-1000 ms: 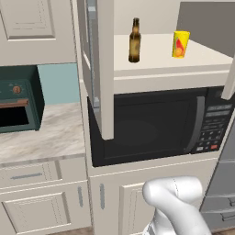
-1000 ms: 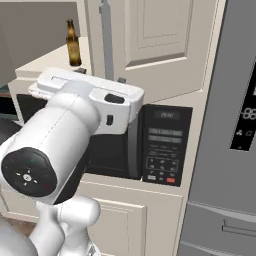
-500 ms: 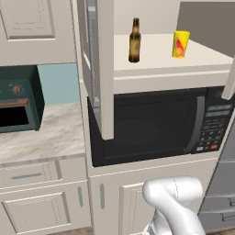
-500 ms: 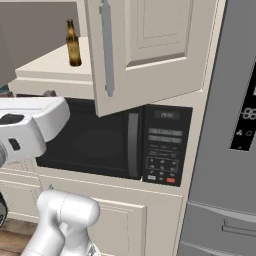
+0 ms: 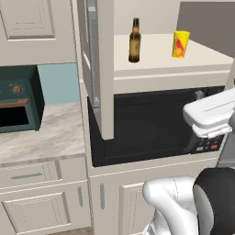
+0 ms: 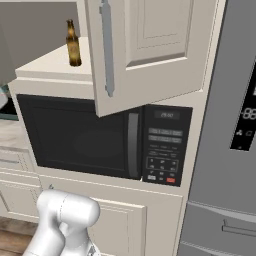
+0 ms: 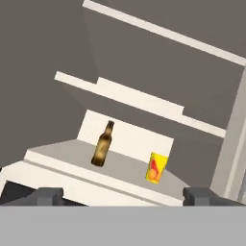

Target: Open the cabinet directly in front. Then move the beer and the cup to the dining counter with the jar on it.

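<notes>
Cabinet (image 5: 103,69) doors stand open; beer (image 7: 103,144) and cup (image 7: 156,168) remain upright and apart on its shelf (image 5: 202,57), unmoved, facing the released, empty pincer (image 7: 123,196).

White arm (image 5: 183,202): rises from lower right of the left base view, gripper hand at mid-height. Gripper (image 7: 122,196): jaws spread wide, both dark fingertips (image 7: 45,196) apart, nothing between them.

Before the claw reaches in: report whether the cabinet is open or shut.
Open. The left door is swung out edge-on, the right door hangs out over the microwave, and the beer and cup stand exposed on the shelf.
</notes>
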### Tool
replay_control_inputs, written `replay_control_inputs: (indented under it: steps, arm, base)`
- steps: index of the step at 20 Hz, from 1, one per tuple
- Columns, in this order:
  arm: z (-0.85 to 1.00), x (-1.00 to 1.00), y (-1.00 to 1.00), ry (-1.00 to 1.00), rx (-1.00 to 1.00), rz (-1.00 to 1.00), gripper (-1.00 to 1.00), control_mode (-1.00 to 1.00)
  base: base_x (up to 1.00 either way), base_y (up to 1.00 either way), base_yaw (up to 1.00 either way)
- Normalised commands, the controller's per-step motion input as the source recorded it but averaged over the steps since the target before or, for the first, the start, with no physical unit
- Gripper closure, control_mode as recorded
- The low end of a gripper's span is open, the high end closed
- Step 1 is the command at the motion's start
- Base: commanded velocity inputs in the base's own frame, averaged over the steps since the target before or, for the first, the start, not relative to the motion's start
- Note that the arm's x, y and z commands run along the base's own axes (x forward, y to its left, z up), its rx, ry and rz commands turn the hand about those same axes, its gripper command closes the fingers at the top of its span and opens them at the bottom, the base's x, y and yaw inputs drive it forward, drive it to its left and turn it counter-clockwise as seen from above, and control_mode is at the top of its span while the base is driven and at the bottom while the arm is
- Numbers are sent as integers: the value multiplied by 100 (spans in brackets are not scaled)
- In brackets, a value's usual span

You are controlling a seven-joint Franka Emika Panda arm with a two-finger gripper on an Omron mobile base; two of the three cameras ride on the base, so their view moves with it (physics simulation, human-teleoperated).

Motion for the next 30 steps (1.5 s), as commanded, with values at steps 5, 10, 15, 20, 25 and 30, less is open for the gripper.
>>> replay_control_inputs:
  steps: [5, 10, 15, 20, 25, 30]
  arm:
    - [0, 90, 7, 9, -2, -11, -100, -100]
    - [0, 100, -6, 14, 0, -6, -100, -100]
    - [0, 85, -44, 14, 2, -18, -100, -100]
    - [0, 68, -74, 13, 1, -27, -100, -100]
    - [-1, 79, -76, 10, 0, -21, -100, -100]
    - [-14, 79, -78, 10, 0, -10, -100, -100]
  base:
    - [0, 0, 0]
    - [0, 0, 0]
    - [0, 0, 0]
    - [0, 0, 0]
    - [0, 0, 0]
    - [0, 0, 0]
